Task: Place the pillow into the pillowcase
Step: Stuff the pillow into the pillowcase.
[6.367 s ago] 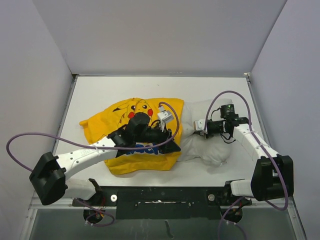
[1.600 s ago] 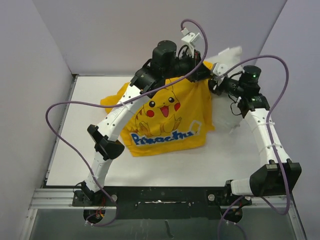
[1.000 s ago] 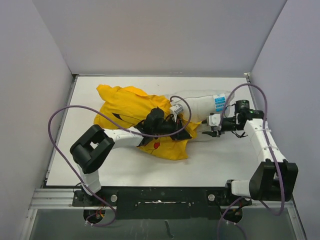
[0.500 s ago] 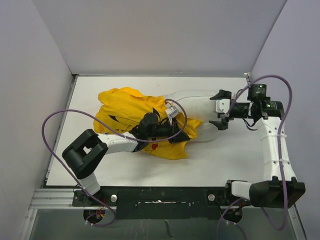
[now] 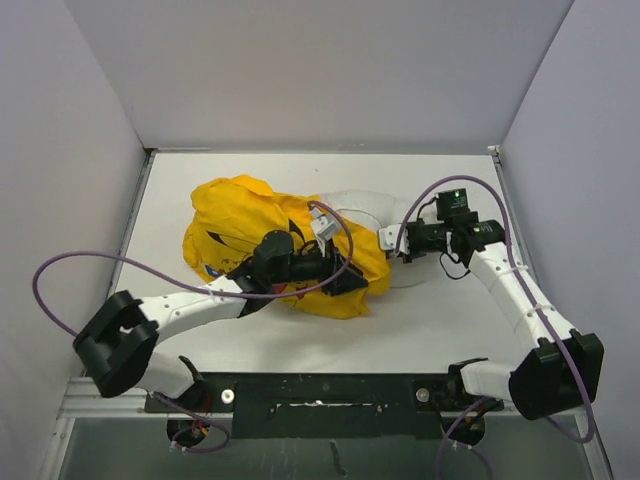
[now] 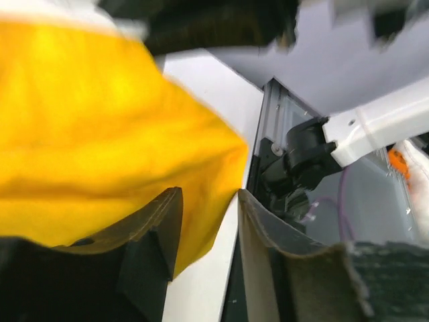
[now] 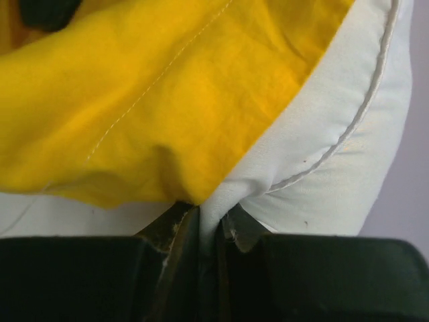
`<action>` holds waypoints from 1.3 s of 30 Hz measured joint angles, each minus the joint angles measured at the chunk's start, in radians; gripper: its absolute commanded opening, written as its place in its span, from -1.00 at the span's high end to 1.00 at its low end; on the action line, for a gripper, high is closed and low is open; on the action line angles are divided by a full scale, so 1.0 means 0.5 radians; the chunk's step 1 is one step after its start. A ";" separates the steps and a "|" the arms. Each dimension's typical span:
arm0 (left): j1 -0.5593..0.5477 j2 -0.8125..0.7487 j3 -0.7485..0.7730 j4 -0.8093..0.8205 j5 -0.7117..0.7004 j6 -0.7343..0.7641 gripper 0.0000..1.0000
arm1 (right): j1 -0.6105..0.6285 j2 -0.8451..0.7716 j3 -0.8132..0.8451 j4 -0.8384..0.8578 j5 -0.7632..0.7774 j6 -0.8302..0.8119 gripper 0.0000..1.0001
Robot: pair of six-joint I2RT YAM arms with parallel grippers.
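Note:
The yellow pillowcase (image 5: 240,220) lies crumpled left of the table's middle. The white pillow (image 5: 365,205) sticks out of its right end, the rest hidden inside. My left gripper (image 5: 350,280) lies at the case's near right edge. In the left wrist view its jaws (image 6: 208,221) stand apart, with the yellow cloth's (image 6: 100,134) edge hanging between them over the white table. My right gripper (image 5: 388,240) is at the pillow's right end. In the right wrist view it (image 7: 209,225) is shut on a fold of white pillow fabric (image 7: 335,134), right beside the yellow hem (image 7: 134,100).
White walls close the table on three sides. A black rail (image 5: 320,390) runs along the near edge, with both arm bases on it. Purple cables (image 5: 60,270) loop out from the arms. The right arm's base (image 6: 308,154) shows in the left wrist view.
My right gripper, open beside the pillow's end half a second ago, has moved left and shut on the pillow. My left arm has shifted lower and the case has bunched further left.

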 measured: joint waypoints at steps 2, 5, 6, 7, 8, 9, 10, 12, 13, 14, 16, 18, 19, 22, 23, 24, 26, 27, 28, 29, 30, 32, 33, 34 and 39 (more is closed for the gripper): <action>0.002 -0.207 -0.021 -0.153 -0.082 0.015 -0.10 | 0.074 -0.147 -0.154 0.098 0.002 0.083 1.00; 0.001 -0.619 -0.064 -0.388 -0.253 0.014 -0.26 | 0.127 -0.248 -0.269 0.207 -0.030 0.214 1.00; 0.001 -0.721 -0.066 -0.449 -0.303 0.006 -0.27 | 0.130 -0.249 -0.285 0.233 -0.040 0.244 1.00; 0.001 -0.847 -0.066 -0.517 -0.367 -0.014 -0.27 | 0.130 -0.244 -0.299 0.261 -0.052 0.276 1.00; 0.001 -0.986 -0.066 -0.592 -0.448 -0.040 -0.27 | 0.130 -0.233 -0.311 0.285 -0.065 0.305 1.00; 0.001 -1.077 -0.064 -0.642 -0.507 -0.069 -0.27 | 0.130 -0.224 -0.319 0.306 -0.072 0.328 1.00; 0.001 -1.153 -0.059 -0.699 -0.576 -0.103 -0.26 | 0.131 -0.218 -0.323 0.323 -0.079 0.352 1.00; -0.003 -1.228 -0.020 -0.847 -0.721 -0.202 -0.27 | 0.137 -0.215 -0.330 0.356 -0.095 0.394 1.00; -0.012 -1.235 0.018 -0.932 -0.797 -0.253 -0.29 | 0.141 -0.215 -0.332 0.364 -0.098 0.410 1.00; -0.028 -1.222 0.066 -1.025 -0.887 -0.305 -0.32 | 0.145 -0.215 -0.334 0.375 -0.102 0.425 1.00; -0.111 -1.169 0.156 -1.184 -1.102 -0.403 -0.40 | 0.151 -0.215 -0.344 0.399 -0.108 0.455 1.00; -0.282 -1.080 0.244 -1.350 -1.377 -0.498 -0.48 | 0.155 -0.215 -0.357 0.414 -0.114 0.471 1.00; -0.393 -1.016 0.303 -1.459 -1.531 -0.557 -0.52 | 0.156 -0.215 -0.363 0.423 -0.114 0.478 1.00; -0.729 -0.698 0.659 -1.997 -2.052 -0.822 -0.67 | 0.156 -0.215 -0.377 0.441 -0.115 0.498 1.00; -0.800 -0.571 0.826 -2.220 -2.196 -0.933 -0.73 | 0.156 -0.215 -0.379 0.443 -0.116 0.505 1.00; -0.845 -0.446 1.002 -2.448 -2.317 -1.047 -0.74 | 0.156 -0.215 -0.381 0.446 -0.117 0.511 1.00; -0.872 -0.207 1.342 -2.840 -2.540 -1.289 -0.73 | 0.160 -0.215 -0.384 0.446 -0.117 0.516 1.00; -0.869 -0.140 1.426 -2.943 -2.606 -1.351 -0.71 | 0.165 -0.215 -0.385 0.446 -0.116 0.517 1.00; -0.856 -0.078 1.518 -3.075 -2.689 -1.425 -0.69 | 0.169 -0.215 -0.386 0.446 -0.116 0.520 1.00; -0.837 -0.028 1.538 -3.125 -2.725 -1.447 -0.66 | 0.175 -0.215 -0.387 0.446 -0.116 0.523 1.00; -0.802 0.000 1.543 -3.170 -2.747 -1.454 -0.61 | 0.180 -0.215 -0.388 0.446 -0.117 0.525 1.00; -0.713 0.014 1.514 -3.167 -2.741 -1.436 -0.46 | 0.184 -0.215 -0.391 0.446 -0.117 0.529 1.00; -0.655 0.013 1.489 -3.151 -2.734 -1.427 -0.31 | 0.184 -0.215 -0.397 0.446 -0.117 0.530 1.00; -0.595 0.011 1.460 -3.124 -2.721 -1.415 -0.16 | 0.184 -0.215 -0.404 0.445 -0.117 0.531 1.00; -0.451 0.011 1.301 -2.988 -2.647 -1.343 0.78 | 0.184 -0.216 -0.423 0.443 -0.116 0.538 1.00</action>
